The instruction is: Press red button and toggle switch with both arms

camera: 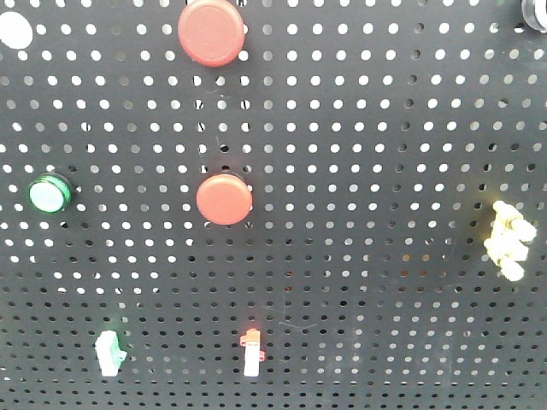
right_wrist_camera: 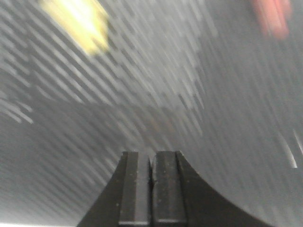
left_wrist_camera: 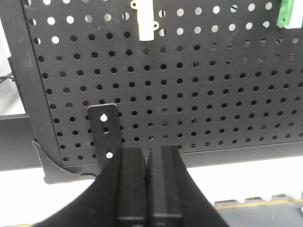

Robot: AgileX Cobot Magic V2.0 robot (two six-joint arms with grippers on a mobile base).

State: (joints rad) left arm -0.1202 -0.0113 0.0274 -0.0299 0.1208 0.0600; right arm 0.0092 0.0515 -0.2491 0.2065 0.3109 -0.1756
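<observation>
A: Red button location?

B: Top of the black pegboard in the front view, left of centre, partly cut by the upper edge. It is the larger of two red domes. The smaller red button sits below it, about mid-board. Nothing touches either one.

A: Other fittings on the board?

B: Green button at the left, level with the smaller red one. Yellow part at the right edge. On the lower row, a switch with a red tip below the smaller red button, and a green-and-white switch to its left. White disc in the top left corner.

A: Left gripper?

B: Jaws pressed together, holding nothing. Its camera faces the board's lower part, with a black bracket just to the left of the fingers.

A: Right gripper?

B: Jaws likewise pressed together, nothing between them. The view is heavily blurred: a yellow smear upper left, a reddish smear upper right, the board streaked. Cannot tell what those smears are.
</observation>
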